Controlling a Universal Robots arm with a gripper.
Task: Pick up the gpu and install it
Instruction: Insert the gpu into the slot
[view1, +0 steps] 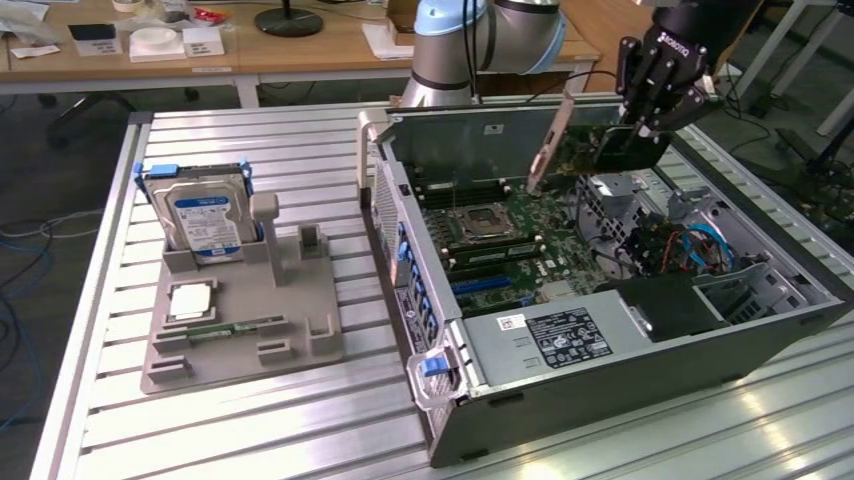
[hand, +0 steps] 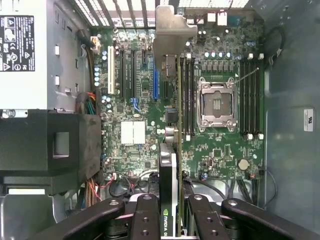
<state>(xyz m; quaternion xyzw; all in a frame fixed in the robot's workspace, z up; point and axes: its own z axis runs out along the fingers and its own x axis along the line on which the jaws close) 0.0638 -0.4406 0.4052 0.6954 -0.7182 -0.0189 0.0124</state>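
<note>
I have the gpu (view1: 597, 150) pinched in the end effector (view1: 646, 122), which is closed on the card and not spread. From the wrist camera I see it edge-on, with the fingers (hand: 146, 215) pressing on its two flat faces near the rear edge. The card hangs directly below the end effector, inside the open computer case (view1: 441, 250) and above the motherboard (hand: 135, 100), not yet seated. Its silver end bracket (view1: 551, 140) juts out ahead of the end effector towards the case's rear wall. In the exterior view the card looks tilted rather than square to the board.

My read on handling is that this is a light, stiff part but a fragile one. The board is thin, with exposed components and a contact edge that I would not want to knock or squeeze. The faces near the black cooler block seem the safest place to hold, since there is something solid to press against. The bracket is thin sheet metal and would bend or twist if it were used as the grip. Smooth laminate under narrow pads could pivot, so I'd expect the card to swing if the far end catches on anything. The blue slot (hand: 155, 85) lies beneath the card, close beside its edge line.
</note>
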